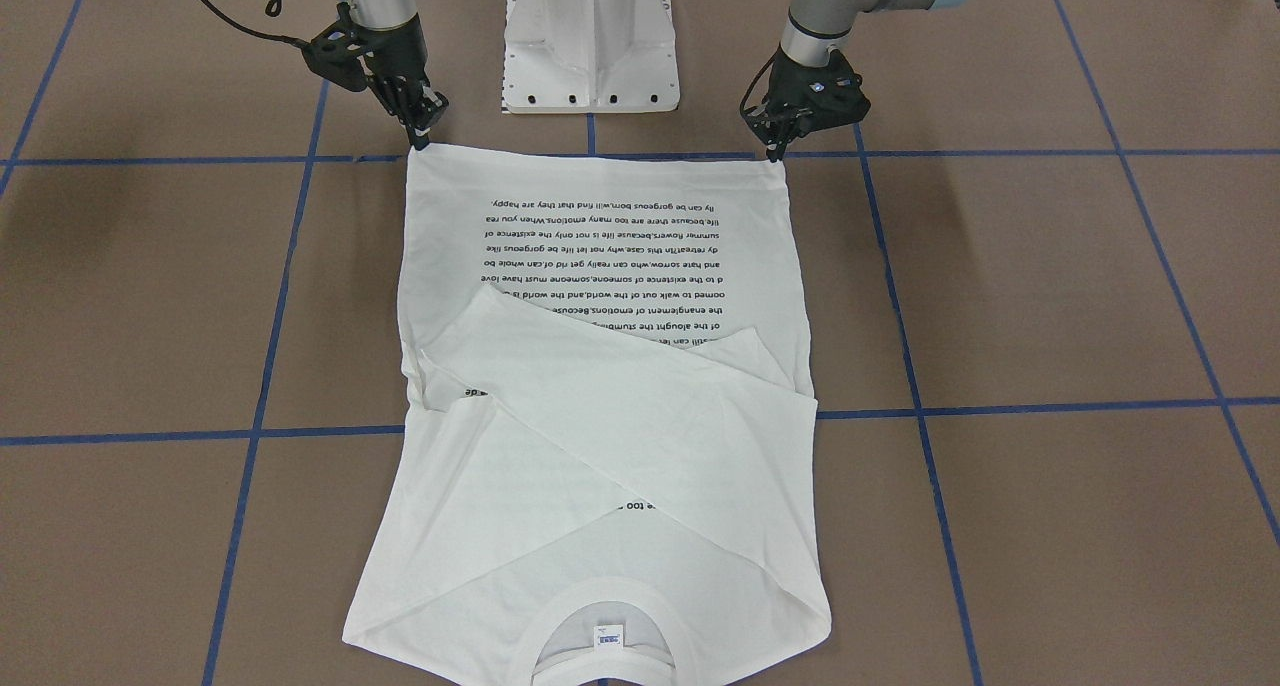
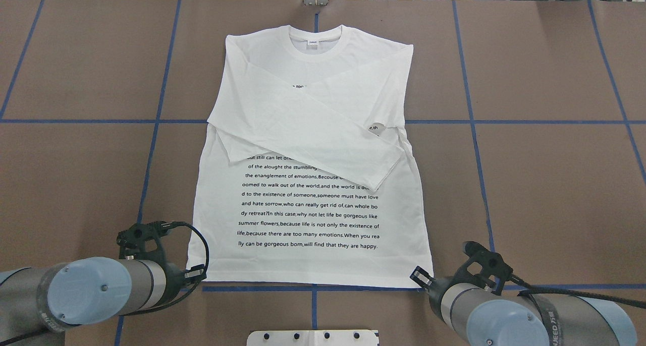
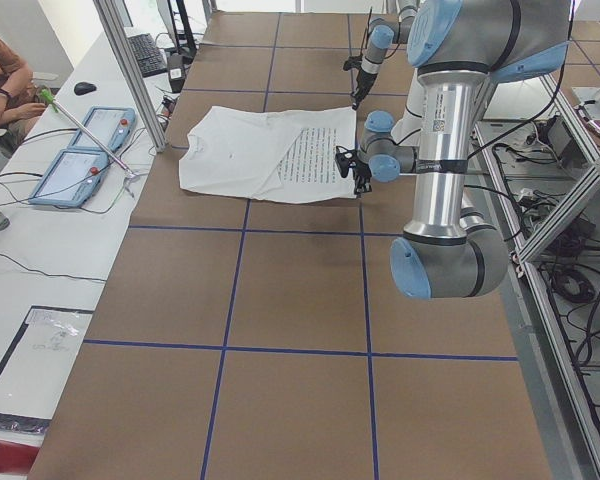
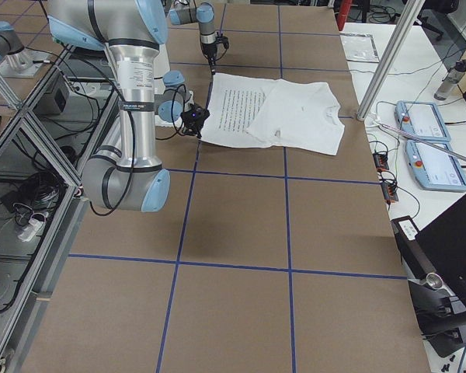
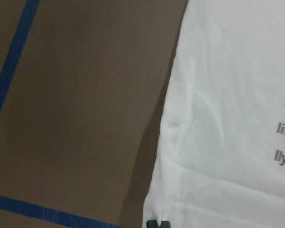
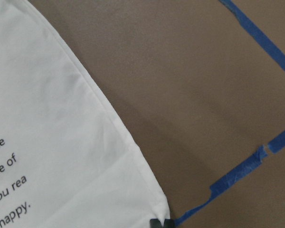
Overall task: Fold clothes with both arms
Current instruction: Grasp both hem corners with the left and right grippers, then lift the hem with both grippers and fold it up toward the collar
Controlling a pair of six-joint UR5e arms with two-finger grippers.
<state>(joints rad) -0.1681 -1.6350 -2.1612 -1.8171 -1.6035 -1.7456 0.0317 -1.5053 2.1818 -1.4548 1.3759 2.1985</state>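
A: Where's the shirt?

B: You have the shirt (image 2: 313, 220) flat on the table (image 2: 530, 184), about midway across it, print (image 2: 308, 216) facing up. The collar (image 2: 315, 47) lies at the side away from the robot, and the hem (image 2: 303, 280) is toward the base (image 1: 590, 36). Both sleeves (image 2: 313, 134) are folded over the chest and cross there, hiding parts of the upper lines of print.

A: And the left gripper?

B: Your left gripper (image 1: 775, 152) is down at the hem corner on the robot's left. Its jaws are drawn narrow and pinch that corner. In the wrist view you can see small creases in the cloth right there.

A: The right one?

B: It looks the same to you. The right gripper (image 1: 420, 144) has its jaws close together on the other hem corner, with the cloth puckered at them.

A: How does the hem lie?

B: You'll see it run straight between the two grippers, just beside a blue tape line (image 2: 353, 288).
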